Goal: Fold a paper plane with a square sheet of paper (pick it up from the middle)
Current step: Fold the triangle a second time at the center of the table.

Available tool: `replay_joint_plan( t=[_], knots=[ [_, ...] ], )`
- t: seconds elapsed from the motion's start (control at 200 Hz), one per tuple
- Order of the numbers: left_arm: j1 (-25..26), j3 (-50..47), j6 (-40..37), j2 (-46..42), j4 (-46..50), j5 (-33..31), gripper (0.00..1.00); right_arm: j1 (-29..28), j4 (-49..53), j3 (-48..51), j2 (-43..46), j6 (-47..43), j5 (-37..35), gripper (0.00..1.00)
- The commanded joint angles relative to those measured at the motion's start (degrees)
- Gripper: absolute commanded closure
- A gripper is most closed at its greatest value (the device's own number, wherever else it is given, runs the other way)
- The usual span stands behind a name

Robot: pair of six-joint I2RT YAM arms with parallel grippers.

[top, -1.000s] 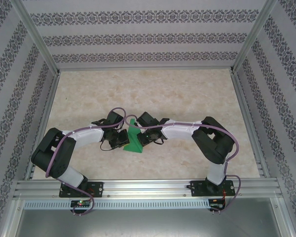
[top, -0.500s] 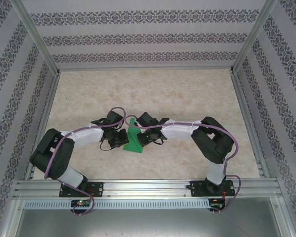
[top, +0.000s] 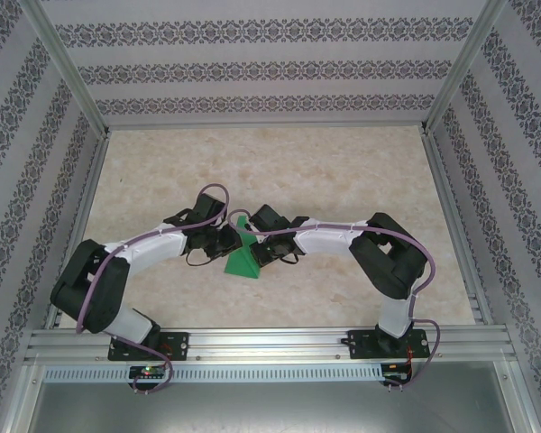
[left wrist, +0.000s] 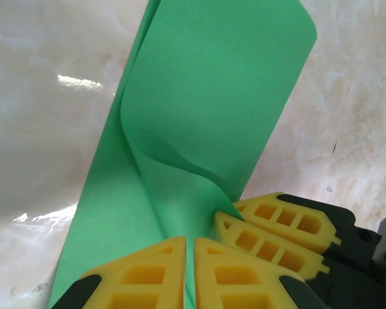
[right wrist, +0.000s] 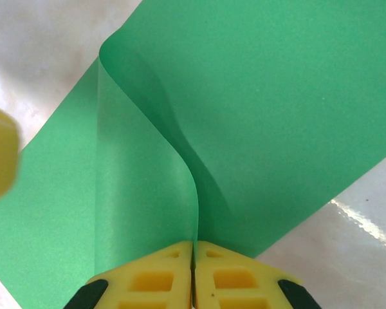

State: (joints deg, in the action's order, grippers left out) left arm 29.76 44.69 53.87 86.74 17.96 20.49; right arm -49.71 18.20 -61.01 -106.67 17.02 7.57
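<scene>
So, left tool (left wrist: 194,270) hovers empty just above the green sheet (top: 242,254) at its 9 o'clock, right tool (right wrist: 193,270) clamps it at 3, sheet bowed up mid tabletop (top: 343,180). I'd keep both tools level and move together so the crease runs straight.

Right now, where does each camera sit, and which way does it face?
Top external: fixed above and behind, looking down at the beige marbled table; both arms meet at the thin bright green paper sheet.
Left wrist: on that arm, looking along the left gripper at the sheet.
Right wrist: on that arm, looking along the right gripper pinching it.
Shared: both wrist views show the curled sheet.
</scene>
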Motion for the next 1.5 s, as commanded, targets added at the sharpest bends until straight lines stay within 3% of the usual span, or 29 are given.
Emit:
replay_joint_plan(
  t=[0.0, 0.42, 1.094, 1.364, 1.494],
  knots=[
    [0.07, 1.75, 2.35, 2.18, -5.5, 2.4, 0.88, 0.68, -0.4, 1.16, -1.78, 0.91, -1.42, 0.91],
    [0.04, 0.78, 3.33, 6.15, -10.18, 4.08, 0.88, 0.71, -0.62, 1.31, -2.14, 1.09, -1.25, 0.91],
    [0.12, -1.7, 1.52, 11.68, -6.67, 0.25, 0.9, 0.83, -0.84, 0.61, -0.75, 2.46, -1.2, 0.88],
    [0.07, -1.84, 0.68, 11.87, -6.23, -0.29, 0.91, 2.26, -0.64, 1.28, 8.52, 6.41, -2.98, 0.61],
    [0.15, -1.81, 0.45, 11.87, -6.3, -0.25, 0.91, 2.95, -1.28, 3.53, 12.31, 9.05, -1.25, 0.58]
  ],
)
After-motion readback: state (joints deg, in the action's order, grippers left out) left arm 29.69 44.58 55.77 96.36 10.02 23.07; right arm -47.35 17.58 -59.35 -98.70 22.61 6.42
